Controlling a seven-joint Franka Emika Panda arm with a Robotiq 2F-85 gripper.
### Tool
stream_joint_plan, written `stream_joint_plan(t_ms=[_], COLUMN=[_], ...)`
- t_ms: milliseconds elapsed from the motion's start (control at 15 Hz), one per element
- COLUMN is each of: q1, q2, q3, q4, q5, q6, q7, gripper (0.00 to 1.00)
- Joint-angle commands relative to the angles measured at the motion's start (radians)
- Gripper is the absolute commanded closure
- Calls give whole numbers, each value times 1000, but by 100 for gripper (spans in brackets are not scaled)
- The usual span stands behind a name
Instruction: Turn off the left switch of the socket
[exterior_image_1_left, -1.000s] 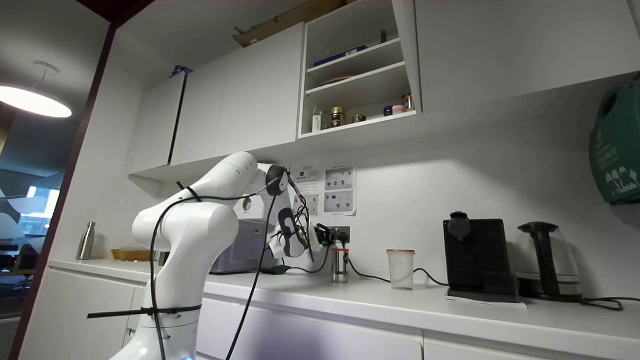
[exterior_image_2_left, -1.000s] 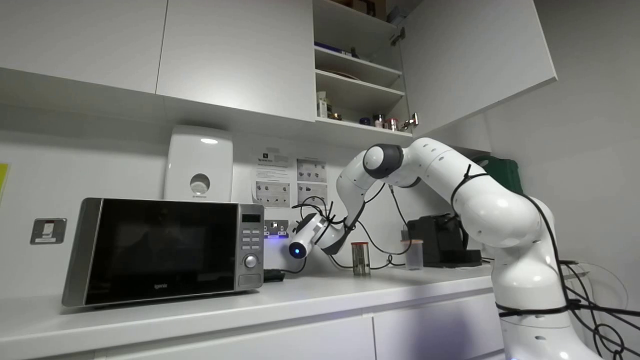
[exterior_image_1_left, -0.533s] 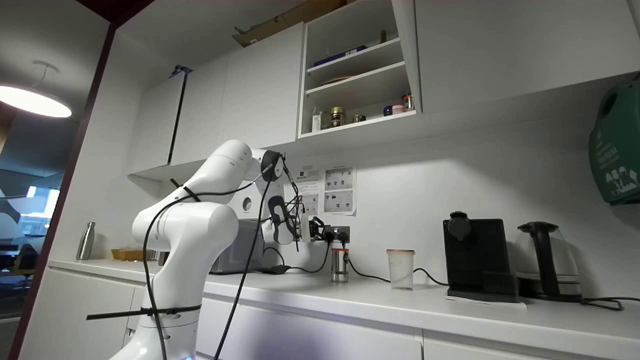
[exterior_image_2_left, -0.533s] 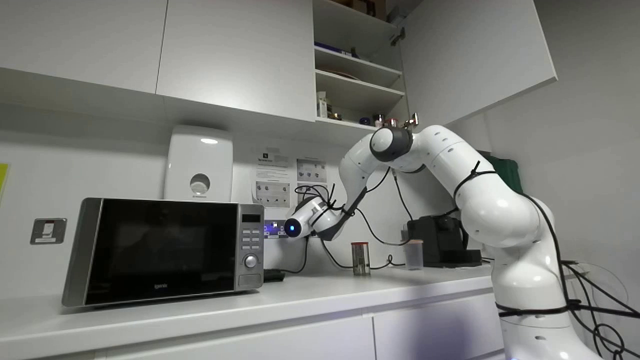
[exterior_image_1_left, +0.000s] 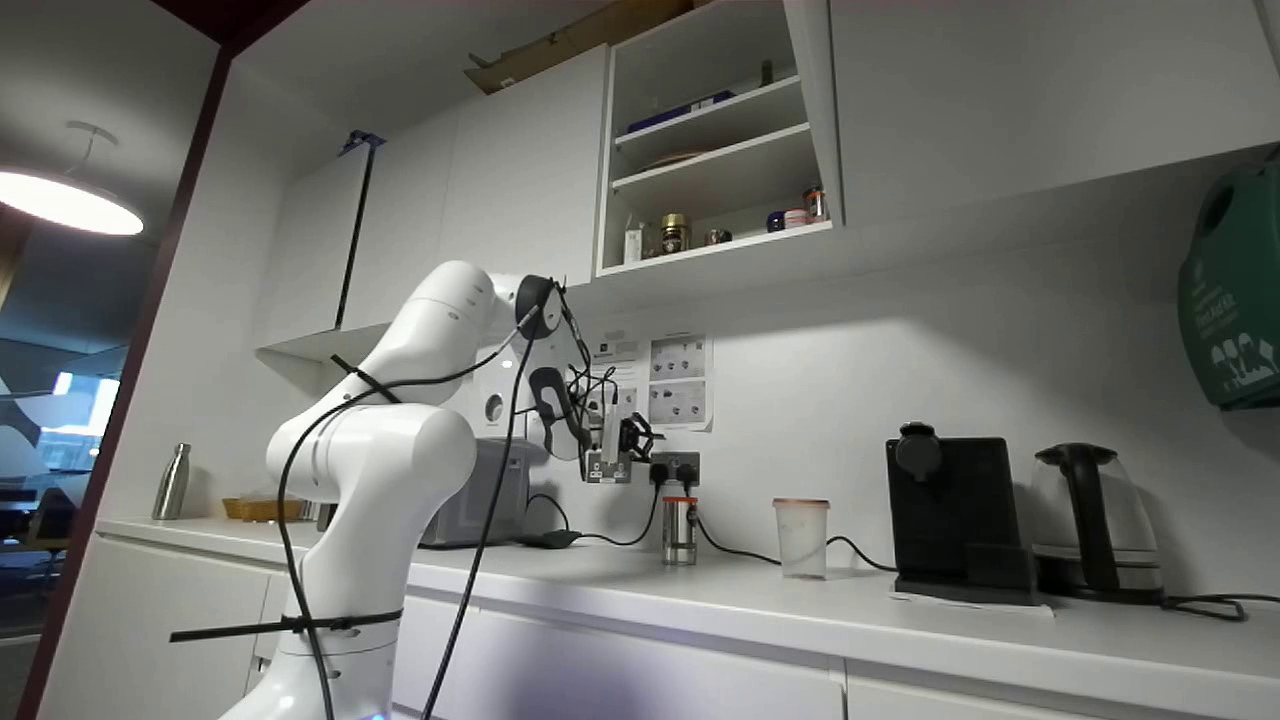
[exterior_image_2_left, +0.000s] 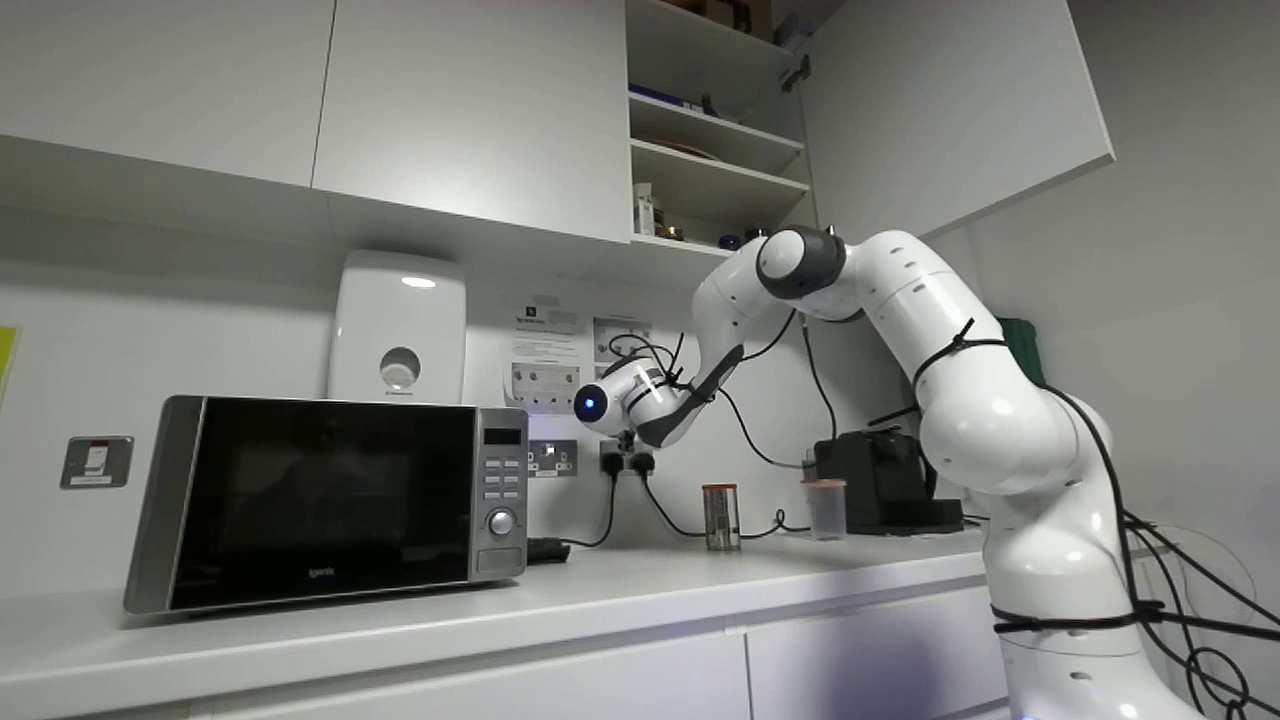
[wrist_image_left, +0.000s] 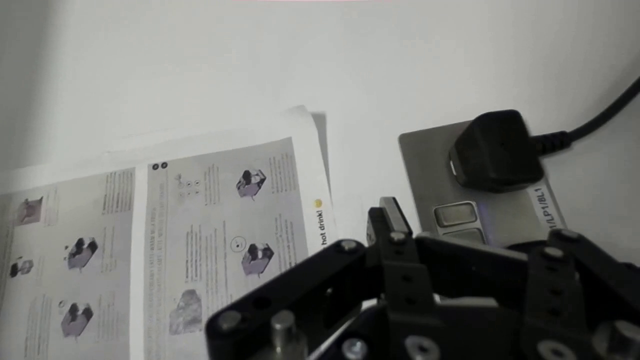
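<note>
A pale grey rectangular socket with dark pin holes (exterior_image_2_left: 552, 458) sits flat on the white wall (exterior_image_1_left: 850, 370), just right of the silver-and-black microwave (exterior_image_2_left: 340, 500) in an exterior view; beyond it is a brushed-metal socket plate (wrist_image_left: 425, 170) bearing black moulded plugs (wrist_image_left: 495, 155). Which of the two is the task's cannot be told. Both face the room, long axes horizontal; in the wrist view the brushed-metal socket plate shows turned on end, slanting down to the right, its grey rocker switches (wrist_image_left: 456, 214) partly behind the black two-fingered claw (exterior_image_1_left: 648, 443). The claw stands shut and grips nothing; whether it touches anything cannot be made out.
</note>
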Motion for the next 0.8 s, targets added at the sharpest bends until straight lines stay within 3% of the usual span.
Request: stream_joint_plan(t_ms=[0, 67, 333, 400, 467, 533, 667, 733], q1=[-43, -48, -41, -26, -10, -6, 1, 2], q2=[-40, -35, -3, 7, -2, -1, 0, 0], q3=[3, 1, -10, -17, -41, -44, -50, -51], q4=[-33, -29, -2, 9, -3, -3, -3, -3], q5=[163, 222, 511, 554, 490, 503, 501, 501], q6=[122, 145, 118, 90, 119, 118, 117, 117], q7=[4, -2, -111, -144, -89, -97, -96, -96], gripper=[88, 74, 43, 36, 28, 46, 30, 28])
